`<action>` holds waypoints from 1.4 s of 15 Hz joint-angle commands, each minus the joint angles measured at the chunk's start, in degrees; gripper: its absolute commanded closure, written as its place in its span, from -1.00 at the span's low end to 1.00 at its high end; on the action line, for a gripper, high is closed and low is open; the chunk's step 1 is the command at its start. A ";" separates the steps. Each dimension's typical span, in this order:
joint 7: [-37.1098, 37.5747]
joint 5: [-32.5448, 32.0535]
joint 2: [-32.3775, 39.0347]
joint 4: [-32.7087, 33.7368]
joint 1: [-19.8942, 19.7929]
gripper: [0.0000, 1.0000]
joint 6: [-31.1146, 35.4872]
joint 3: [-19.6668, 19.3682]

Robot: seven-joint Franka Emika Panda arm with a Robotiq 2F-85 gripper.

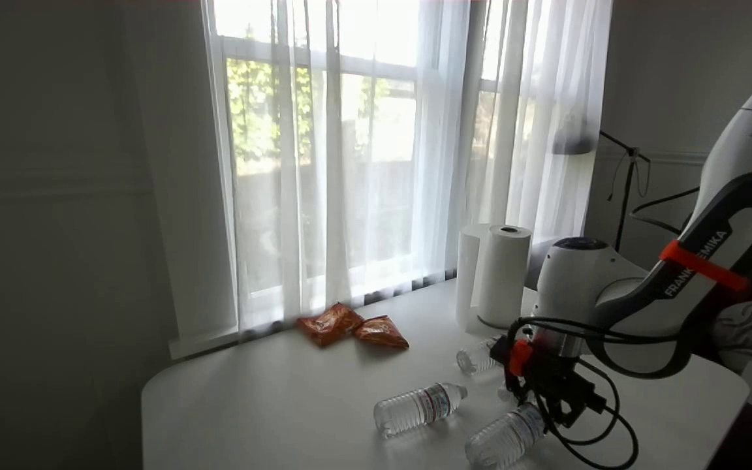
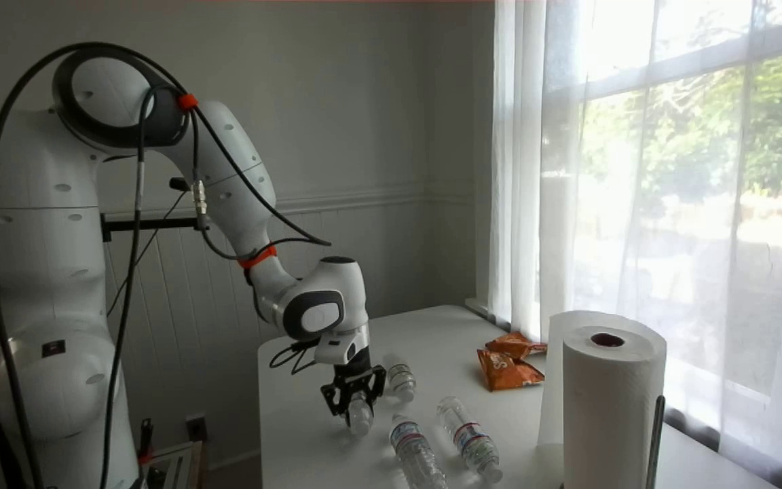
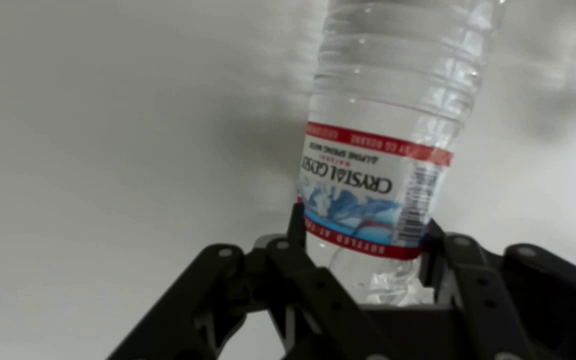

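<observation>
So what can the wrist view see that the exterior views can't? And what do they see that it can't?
Only the wrist view shows the barcode and the word CRYSTAL, upside down, clear enough to read on the label of the bottle.

Only the exterior views show the paper towels, two orange bags, the curtains and the white arm.

They all share the hand on that bottle and the table.
</observation>
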 commanded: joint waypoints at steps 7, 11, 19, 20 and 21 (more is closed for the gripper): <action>13.95 -20.75 -13.50 0.87 -9.21 0.53 -27.33 13.59; 13.90 -23.16 -16.52 1.93 -11.30 0.53 -33.99 17.85; 20.42 -37.87 -16.20 3.32 -14.12 0.53 -41.46 22.19; 21.57 -39.81 -15.91 3.29 -14.14 0.53 -42.13 22.32; 22.69 -41.76 -15.79 3.27 -14.04 0.53 -42.70 22.40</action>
